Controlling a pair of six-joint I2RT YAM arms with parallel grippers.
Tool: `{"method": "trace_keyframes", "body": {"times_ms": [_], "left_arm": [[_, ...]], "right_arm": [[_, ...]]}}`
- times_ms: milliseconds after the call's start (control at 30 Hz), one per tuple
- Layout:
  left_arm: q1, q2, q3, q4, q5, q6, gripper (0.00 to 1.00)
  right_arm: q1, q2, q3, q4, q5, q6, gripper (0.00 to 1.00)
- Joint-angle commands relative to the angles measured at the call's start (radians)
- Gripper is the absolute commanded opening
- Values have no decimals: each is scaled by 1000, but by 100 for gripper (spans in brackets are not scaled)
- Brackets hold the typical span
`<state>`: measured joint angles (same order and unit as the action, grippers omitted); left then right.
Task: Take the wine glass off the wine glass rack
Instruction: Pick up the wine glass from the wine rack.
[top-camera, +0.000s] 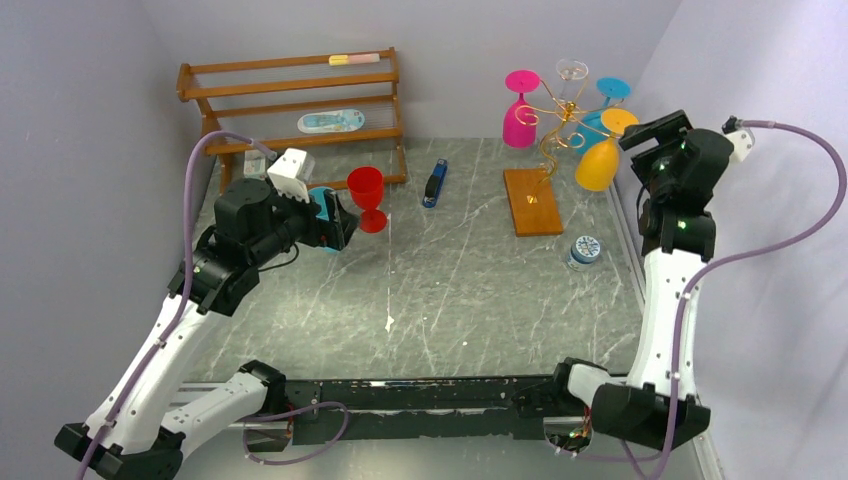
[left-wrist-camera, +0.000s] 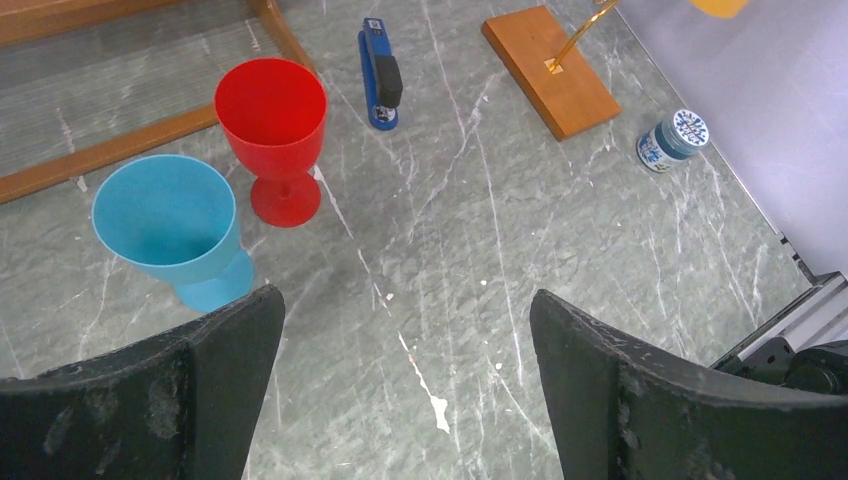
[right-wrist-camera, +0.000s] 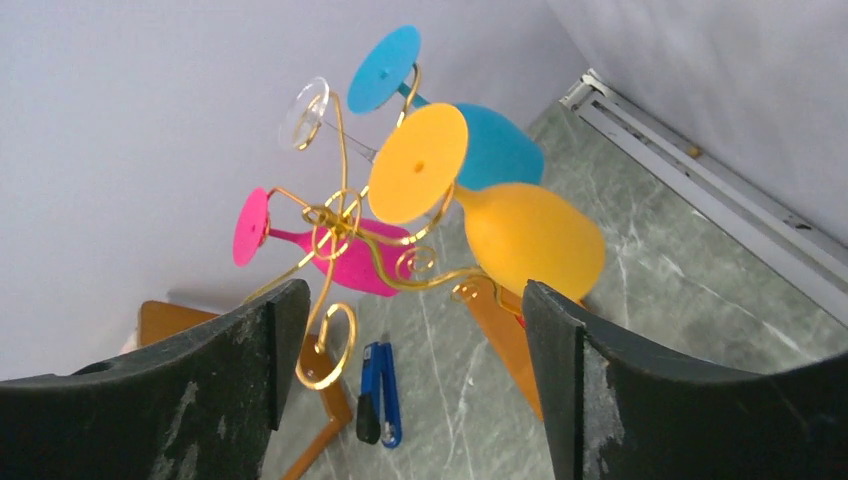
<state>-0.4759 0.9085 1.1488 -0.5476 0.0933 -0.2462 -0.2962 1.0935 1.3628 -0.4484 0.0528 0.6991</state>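
Grey veined bench (top-camera: 450, 290) flecked with white, closed in by pale lilac walls (top-camera: 80, 150), with the gold rack (top-camera: 560, 125) at far right.
Well left of the rack, a wooden shelf (top-camera: 290, 100) stands against the back wall. Nearer the rack, the left fingers (left-wrist-camera: 150, 400) are spread wide and hold nothing, beside an upright light-blue glass (left-wrist-camera: 170, 225) and red glass (top-camera: 367, 197). A stapler (top-camera: 434, 184) lies just left of the rack. On the rack, pink (top-camera: 520, 115), clear (top-camera: 572, 72), blue (top-camera: 600, 112) and orange glass (top-camera: 598, 165) hang foot-up, the orange glass on its right side. Right of it the right fingers (right-wrist-camera: 650, 400) are spread, gripping nothing. A jar (top-camera: 583, 250) sits in front of the rack.
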Motion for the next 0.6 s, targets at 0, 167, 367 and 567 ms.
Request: {"method": "trace_keyframes", "body": {"times_ms": [0, 167, 367, 567], "left_arm": [[2, -6, 26, -27, 8, 2, 97], [2, -17, 11, -13, 7, -11, 97], [2, -12, 8, -21, 10, -6, 97], [2, -19, -6, -11, 14, -15, 97]], "right_arm": [[-10, 103, 65, 58, -59, -21, 78], [-18, 176, 90, 110, -135, 17, 63], [-31, 199, 79, 152, -141, 59, 58], [-40, 198, 47, 172, -97, 80, 53]]}}
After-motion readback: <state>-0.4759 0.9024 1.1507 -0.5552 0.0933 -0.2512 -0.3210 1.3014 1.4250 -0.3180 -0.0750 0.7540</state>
